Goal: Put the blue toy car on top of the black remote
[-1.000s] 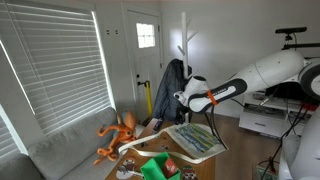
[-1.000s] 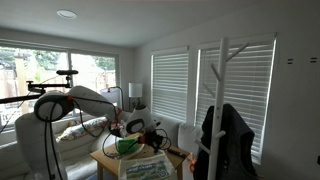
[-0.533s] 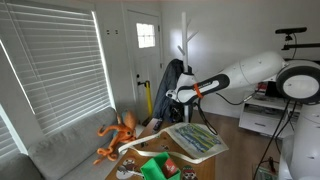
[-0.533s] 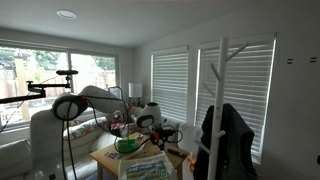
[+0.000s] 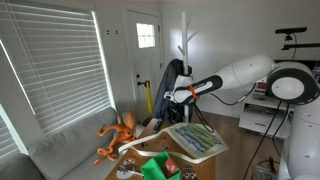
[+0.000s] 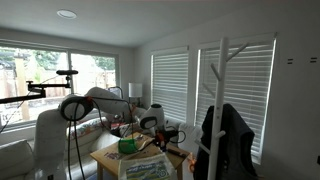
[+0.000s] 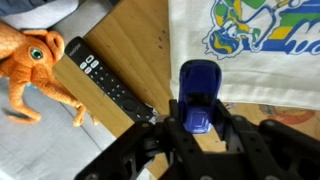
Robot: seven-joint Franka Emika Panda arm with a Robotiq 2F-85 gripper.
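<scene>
In the wrist view my gripper (image 7: 196, 120) is shut on the blue toy car (image 7: 198, 88), with a finger on each side of its rear end. The car hangs above the wooden table (image 7: 140, 35) at the edge of a white printed cloth. The black remote (image 7: 105, 82) lies diagonally on the table, just left of the car and apart from it. In both exterior views the gripper (image 5: 168, 100) (image 6: 152, 124) is over the table; the car and remote are too small to make out there.
An orange octopus toy (image 7: 30, 58) (image 5: 120, 135) lies left of the remote. The white printed cloth (image 7: 260, 45) (image 5: 195, 140) covers the table's right part. A green object (image 5: 155, 167) sits at the near end. A coat rack with a dark jacket (image 5: 172, 80) stands behind.
The arm has shifted slightly over the table with the car, leftward in an exterior view and rightward in the other. The gripper stays shut on the car.
</scene>
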